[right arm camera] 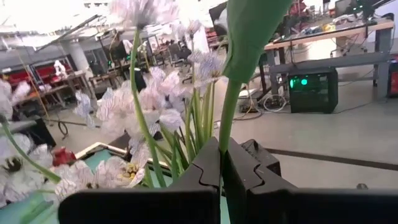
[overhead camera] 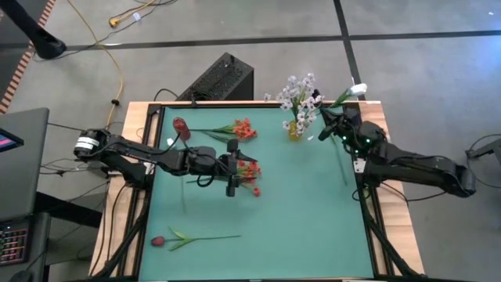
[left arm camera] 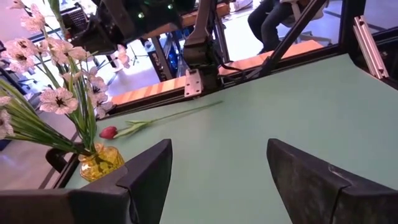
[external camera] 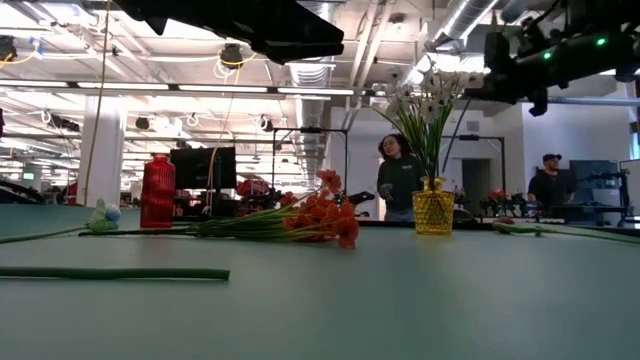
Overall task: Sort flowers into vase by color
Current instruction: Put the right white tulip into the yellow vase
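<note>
My right gripper [right arm camera: 221,163] is clamped tight on the green stem of a white-bud flower [overhead camera: 354,91], jaws pressed together with the stalk pinched between them. I hold it just below the leaf so the bud rides high and the free end can, I judge, be steered down into the yellow vase [overhead camera: 294,130] just beside me at the far edge of the table [overhead camera: 313,219]. That vase already carries the white blossom sprays [overhead camera: 298,95], which crowd right up against my fingers in my wrist view; they are what I must thread past, and brushing them could tip the vase or snag my stem.

My left gripper [left arm camera: 214,177] hangs over the middle of the table with its fingers spread wide and nothing between them, hovering above a red-orange blossom cluster [overhead camera: 249,174]. A second red-orange cluster [overhead camera: 243,129] lies farther back, near the red vase [overhead camera: 181,126] where I judge the reds belong. A dark red bud [overhead camera: 159,241] on its long stem lies alone near the front edge, well apart from everything. Two people [external camera: 400,180] stand in the room beyond the table.
</note>
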Robot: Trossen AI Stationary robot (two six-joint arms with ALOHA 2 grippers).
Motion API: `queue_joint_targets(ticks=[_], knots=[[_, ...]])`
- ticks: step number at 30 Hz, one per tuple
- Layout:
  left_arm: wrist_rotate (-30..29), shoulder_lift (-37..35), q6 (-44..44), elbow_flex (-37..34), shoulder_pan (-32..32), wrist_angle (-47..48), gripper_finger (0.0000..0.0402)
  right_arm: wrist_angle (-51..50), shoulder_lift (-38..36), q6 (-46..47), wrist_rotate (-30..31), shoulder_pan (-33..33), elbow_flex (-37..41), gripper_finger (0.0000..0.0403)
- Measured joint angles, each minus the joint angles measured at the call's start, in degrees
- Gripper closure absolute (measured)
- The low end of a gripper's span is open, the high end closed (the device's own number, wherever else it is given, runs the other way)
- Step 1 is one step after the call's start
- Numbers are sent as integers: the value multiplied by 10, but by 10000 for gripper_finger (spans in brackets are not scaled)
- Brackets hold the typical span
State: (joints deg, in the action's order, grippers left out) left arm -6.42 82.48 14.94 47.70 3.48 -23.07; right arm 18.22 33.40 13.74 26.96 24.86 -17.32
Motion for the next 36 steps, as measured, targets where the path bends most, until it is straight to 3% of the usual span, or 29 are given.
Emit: queue_joint_targets(ticks=[17, 29, 36], knots=[[0, 0, -1, 0, -15, 2, 150, 68, 112, -1, -1, 0, 0, 374], [0, 0, 3, 0, -16, 6, 150, 57, 143, 7, -1, 0, -1, 294], [0, 0, 3, 0, -16, 11, 150, -65, 142, 11, -2, 0, -50, 239]])
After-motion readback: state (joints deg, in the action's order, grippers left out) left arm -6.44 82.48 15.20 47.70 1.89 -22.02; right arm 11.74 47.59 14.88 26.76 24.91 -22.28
